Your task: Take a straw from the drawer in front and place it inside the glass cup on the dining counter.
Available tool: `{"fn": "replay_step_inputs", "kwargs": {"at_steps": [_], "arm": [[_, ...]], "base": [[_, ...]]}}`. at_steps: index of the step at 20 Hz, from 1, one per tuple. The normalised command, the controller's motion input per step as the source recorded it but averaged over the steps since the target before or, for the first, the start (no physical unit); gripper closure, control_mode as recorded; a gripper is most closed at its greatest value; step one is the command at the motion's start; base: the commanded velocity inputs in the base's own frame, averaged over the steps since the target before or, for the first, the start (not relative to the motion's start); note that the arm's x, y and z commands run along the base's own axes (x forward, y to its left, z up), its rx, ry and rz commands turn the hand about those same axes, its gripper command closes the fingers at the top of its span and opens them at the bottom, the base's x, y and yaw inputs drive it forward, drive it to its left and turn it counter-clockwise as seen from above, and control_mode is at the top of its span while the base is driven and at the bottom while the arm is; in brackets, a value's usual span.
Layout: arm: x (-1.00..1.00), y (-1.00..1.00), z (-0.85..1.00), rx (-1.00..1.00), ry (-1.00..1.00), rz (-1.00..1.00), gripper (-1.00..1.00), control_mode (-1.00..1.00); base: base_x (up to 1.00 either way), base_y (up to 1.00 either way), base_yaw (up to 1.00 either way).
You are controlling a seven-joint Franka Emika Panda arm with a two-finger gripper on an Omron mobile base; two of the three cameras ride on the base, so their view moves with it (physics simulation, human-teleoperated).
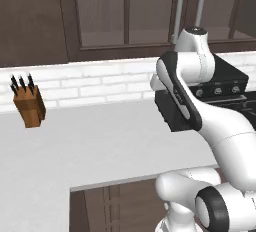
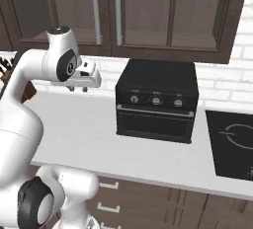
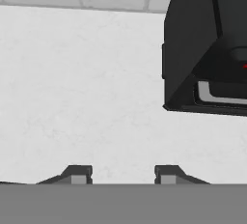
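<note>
Pincer [image 2: 78, 89] hanging over white worktop [image 3: 87, 97], 2 tips set apart, nothing between them. From the left base camera, knife block [image 1: 29, 105] far off to its left, arm blocking the hand itself. Black toaster oven [image 2: 157, 99] just right of it. Drawer fronts [image 2: 111, 196] below the worktop edge; straw unseen.
</note>
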Motion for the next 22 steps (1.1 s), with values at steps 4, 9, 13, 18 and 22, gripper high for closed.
{"fn": "replay_step_inputs", "kwargs": {"at_steps": [4, 9, 13, 18, 22], "arm": [[0.0, 0.0, 0.0, 0.0, 0.0, 0.0, -1.0, 1.0], [0.0, 0.0, 0.0, 0.0, 0.0, 0.0, -1.0, 1.0], [0.0, 0.0, 0.0, 0.0, 0.0, 0.0, -1.0, 1.0], [0.0, 0.0, 0.0, 0.0, 0.0, 0.0, -1.0, 1.0], [0.0, 0.0, 0.0, 0.0, 0.0, 0.0, -1.0, 1.0]], "base": [[-0.05, 0.0, 0.01], [-0.32, -0.3, 0.21], [-0.56, -0.8, 0.44], [-0.74, -0.61, 0.35], [-0.63, -0.29, 0.42]]}}
